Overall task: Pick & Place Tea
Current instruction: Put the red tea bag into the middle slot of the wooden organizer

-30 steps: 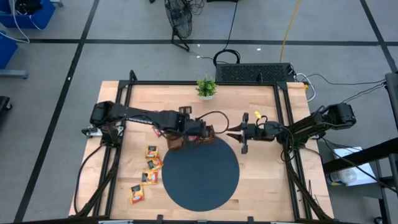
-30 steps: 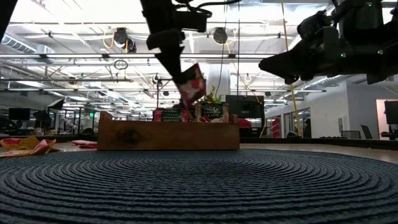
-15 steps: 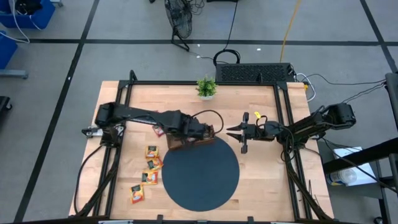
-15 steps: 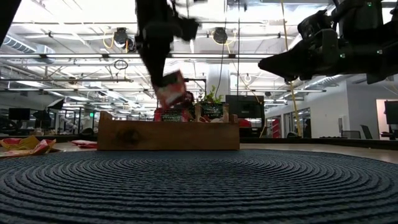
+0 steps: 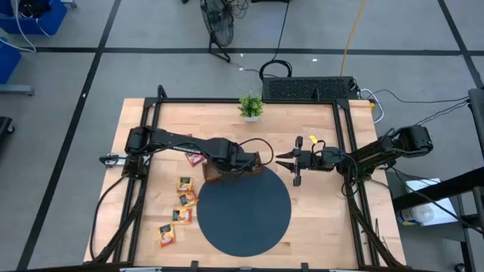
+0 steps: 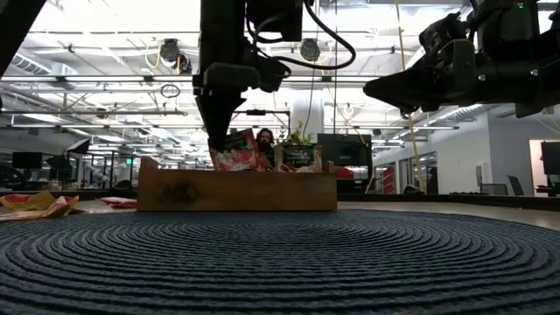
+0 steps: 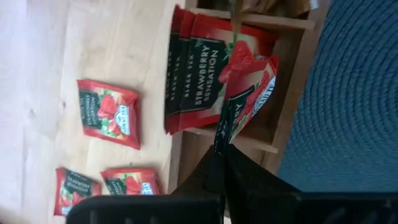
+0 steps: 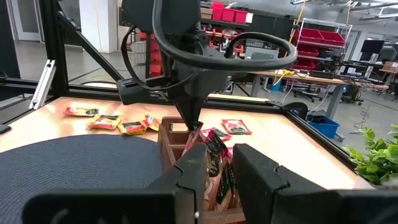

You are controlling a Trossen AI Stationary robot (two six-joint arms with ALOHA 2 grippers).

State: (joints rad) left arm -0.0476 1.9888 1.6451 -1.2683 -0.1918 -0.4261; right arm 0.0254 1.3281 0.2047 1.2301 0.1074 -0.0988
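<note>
My left gripper (image 6: 219, 122) is shut on a red tea sachet (image 7: 249, 81) over the middle compartment of the brown wooden tray (image 6: 236, 188). It also shows in the high view (image 5: 248, 160). That compartment holds several upright red sachets (image 7: 196, 74). My right gripper (image 5: 278, 159) waits to the right of the tray, above the table, its fingers a narrow gap apart and empty (image 8: 219, 168). Loose yellow-orange sachets (image 5: 181, 205) and a red one (image 5: 195, 159) lie flat on the table left of the dark round mat (image 5: 243, 211). My left gripper pinches the red sachet's upper edge (image 7: 222, 134) between its two fingers, at their free ends. The fingers come from above, pointing down. The sachet hangs below them, tilted, its lower part (image 6: 234, 157) down behind the tray's near wall among the other red sachets.
A small green potted plant (image 5: 250, 106) stands at the table's far edge. More red sachets (image 7: 109, 112) lie on the wood beside the tray's left end. The mat lies just in front of the tray. The black frame rails run along the table's sides.
My left gripper has gone toward the table's left and down with the red sachet. The sachet hung clear above the tray's middle a second ago; now its lower part is among the red sachets in the middle compartment.
</note>
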